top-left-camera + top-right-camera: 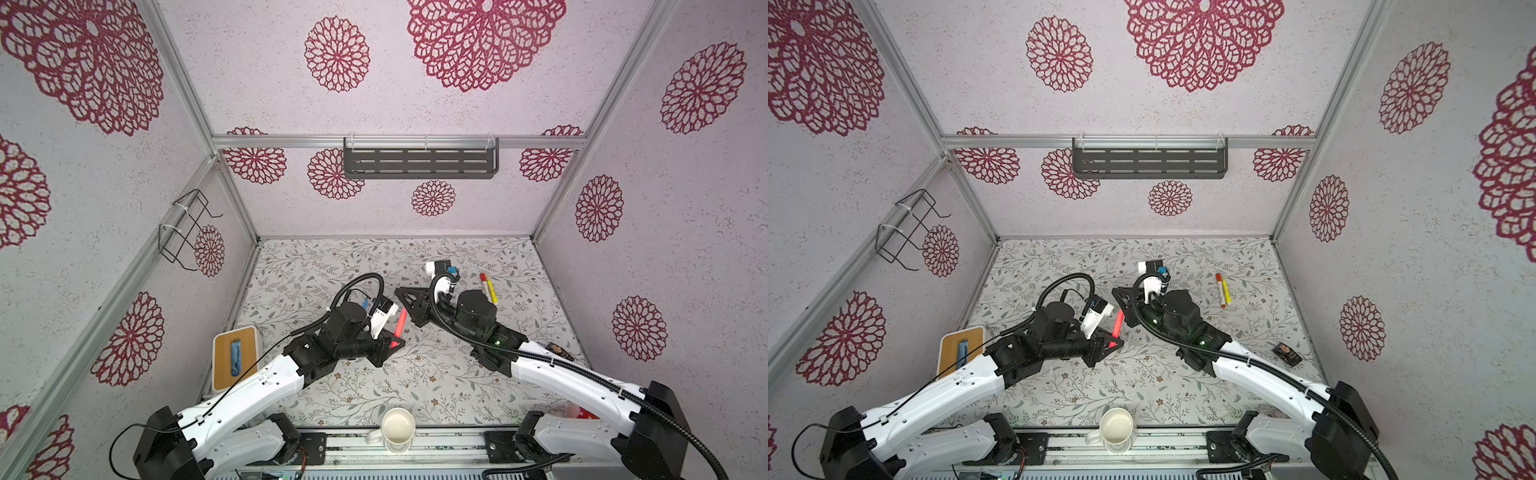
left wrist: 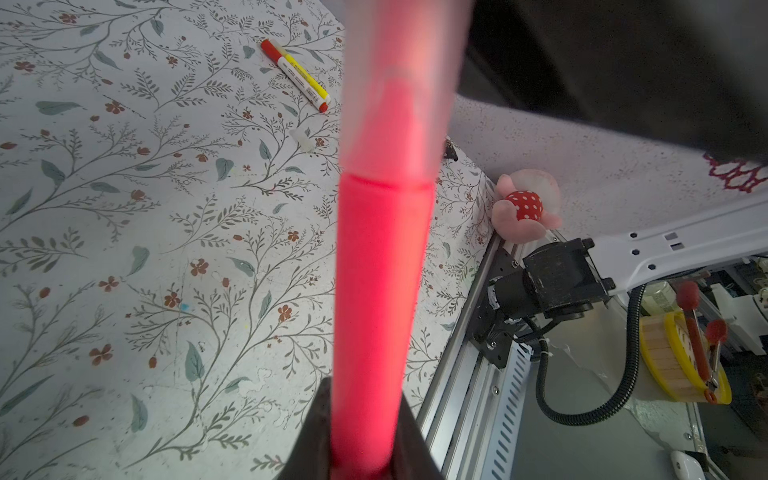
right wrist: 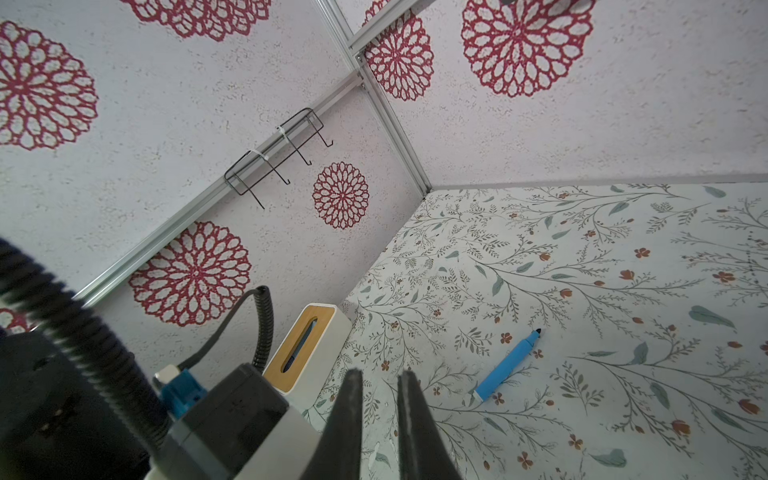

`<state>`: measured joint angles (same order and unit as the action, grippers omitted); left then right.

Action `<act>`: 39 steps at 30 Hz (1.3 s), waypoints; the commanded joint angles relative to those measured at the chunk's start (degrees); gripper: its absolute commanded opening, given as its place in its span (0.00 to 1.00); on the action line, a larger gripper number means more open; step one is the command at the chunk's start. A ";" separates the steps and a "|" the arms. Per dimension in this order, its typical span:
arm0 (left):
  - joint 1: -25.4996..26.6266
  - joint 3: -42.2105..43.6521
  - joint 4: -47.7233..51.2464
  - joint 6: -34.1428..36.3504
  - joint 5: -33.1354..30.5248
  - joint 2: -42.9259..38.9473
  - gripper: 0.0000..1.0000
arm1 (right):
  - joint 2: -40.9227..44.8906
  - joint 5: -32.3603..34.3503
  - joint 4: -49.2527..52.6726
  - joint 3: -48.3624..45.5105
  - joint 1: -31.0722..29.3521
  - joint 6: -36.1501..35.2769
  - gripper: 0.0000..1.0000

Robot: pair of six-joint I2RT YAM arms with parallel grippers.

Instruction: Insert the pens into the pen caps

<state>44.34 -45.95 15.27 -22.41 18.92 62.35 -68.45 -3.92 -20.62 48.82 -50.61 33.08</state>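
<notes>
While we find left gripper (image 1: 395, 341) clamped on pink pen (image 1: 401, 322), its long axis points from those jaws toward right gripper (image 3: 380, 374), itself closed.

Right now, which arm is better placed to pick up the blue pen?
Probably right: the right gripper looks empty, with the blue pen lying before its wrist camera. The left gripper is shut on the pink pen.

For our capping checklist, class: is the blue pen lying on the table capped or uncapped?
Uncapped. In the right wrist view the blue pen lies flat on the table, its dark tip bare.
</notes>
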 commanded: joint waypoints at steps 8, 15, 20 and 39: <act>-10.30 -3.00 -21.51 -5.50 -6.93 -4.01 0.00 | -3.63 -10.55 18.07 -4.80 -7.78 -1.21 0.00; -13.82 -3.31 -23.24 -6.92 -3.85 -3.31 0.00 | -4.35 -10.59 17.64 -5.99 -9.70 -0.83 0.00; -15.15 -3.62 -23.44 -7.03 -2.87 -3.11 0.00 | -5.27 -10.88 17.72 -6.17 -11.04 -0.87 0.00; -17.96 -4.01 -23.45 -7.16 -1.55 -3.30 0.00 | -5.55 -10.62 18.63 -5.82 -13.11 -1.23 0.00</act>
<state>34.87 -44.99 18.15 -21.98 32.84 61.36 -72.97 3.05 -26.46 48.16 -54.85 34.54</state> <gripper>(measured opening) 0.183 0.162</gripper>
